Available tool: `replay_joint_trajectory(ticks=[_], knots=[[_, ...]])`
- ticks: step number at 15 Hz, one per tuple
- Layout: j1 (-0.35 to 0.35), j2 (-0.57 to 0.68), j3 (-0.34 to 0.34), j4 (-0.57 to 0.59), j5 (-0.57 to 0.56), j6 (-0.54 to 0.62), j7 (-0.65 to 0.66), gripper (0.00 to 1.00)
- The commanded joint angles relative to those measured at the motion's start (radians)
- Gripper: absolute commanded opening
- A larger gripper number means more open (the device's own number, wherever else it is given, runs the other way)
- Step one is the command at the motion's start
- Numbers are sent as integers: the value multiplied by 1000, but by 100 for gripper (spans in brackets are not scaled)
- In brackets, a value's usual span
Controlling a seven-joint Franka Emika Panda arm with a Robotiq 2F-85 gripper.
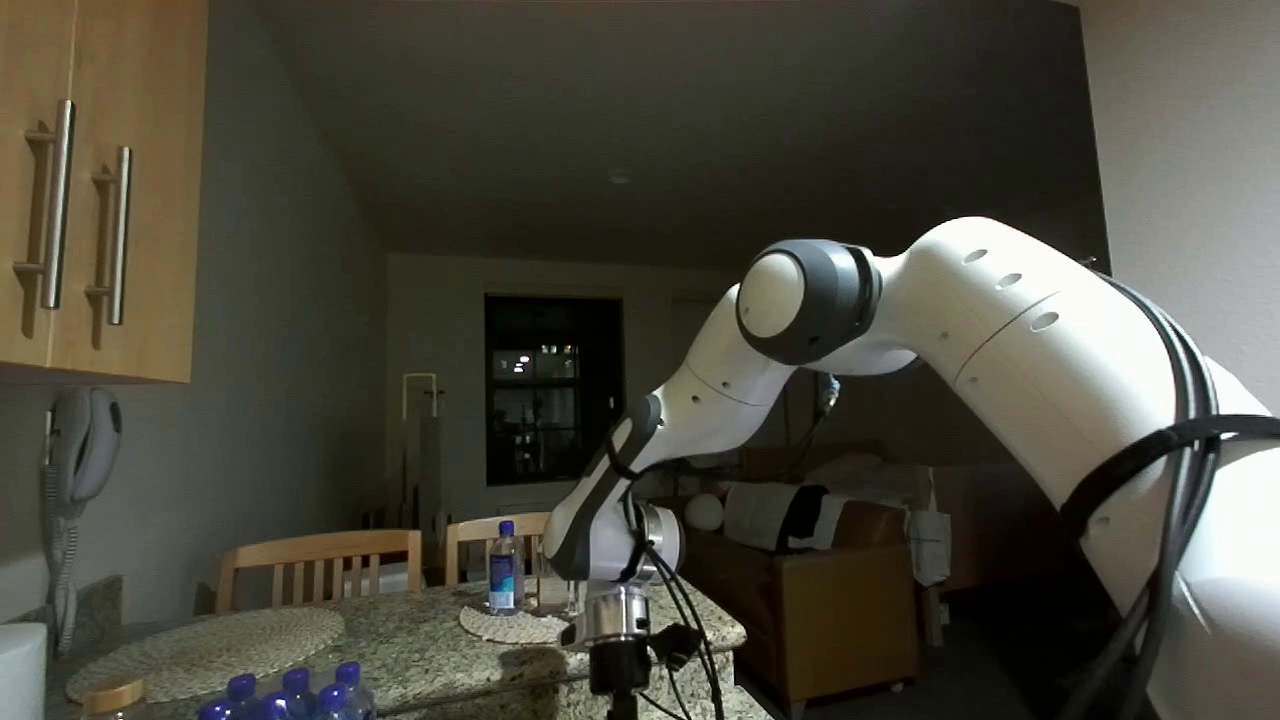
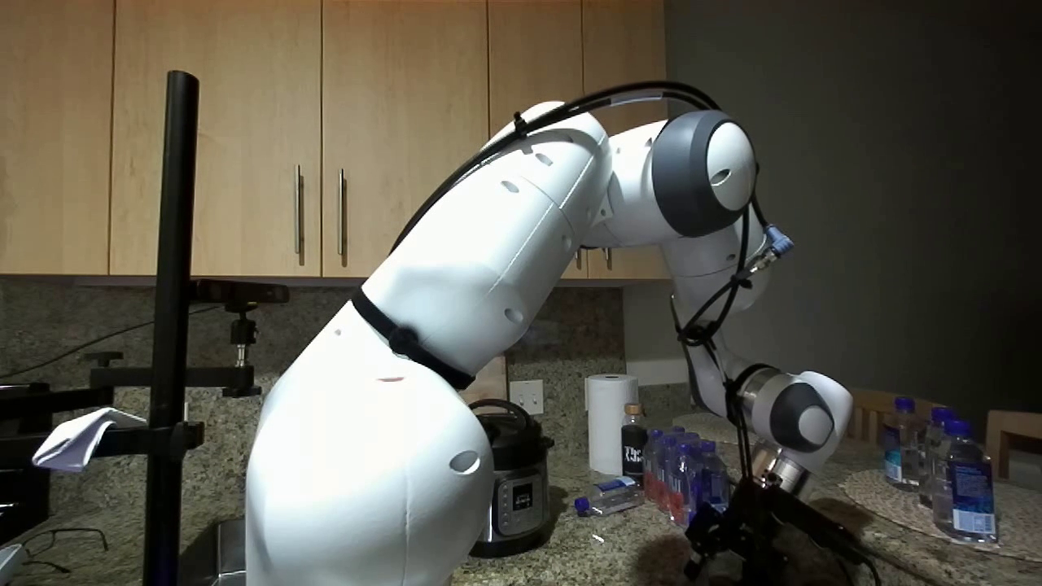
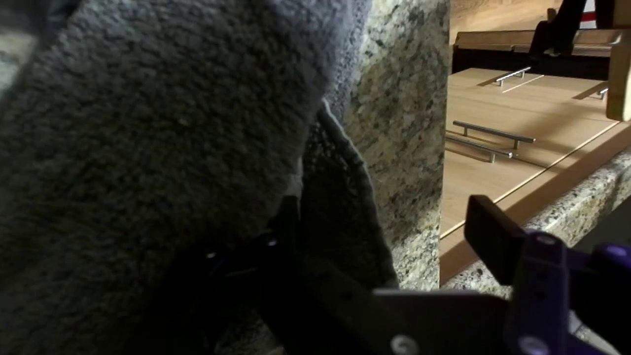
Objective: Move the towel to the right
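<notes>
A black two-fingered gripper stands spread apart at a fluffy grey cloth towel.
The towel fills the wrist view's left half, over a speckled granite counter; one finger overlaps it, contact unclear, the other sits at lower right.

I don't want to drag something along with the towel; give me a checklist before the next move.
1. Gripper open: ok, its jaws stand apart in the wrist view.
2. Gray towel gripped: not ok, the jaws are not closed on it.
3. Towel deep enough between the jaws: cannot tell, that area is too dark.
4. Room to the right: cannot tell, neither exterior view shows the gray towel.
5. Blue-capped water bottles all upright: not ok, one bottle lies on its side on the granite counter.
</notes>
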Motion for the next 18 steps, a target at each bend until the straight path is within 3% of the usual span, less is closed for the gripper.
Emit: replay_joint_trajectory(ticks=[1,18], knots=[[11,-18,0,-11,2,-35,44,100],[24,-17,-6,-3,4,-53,62,100]])
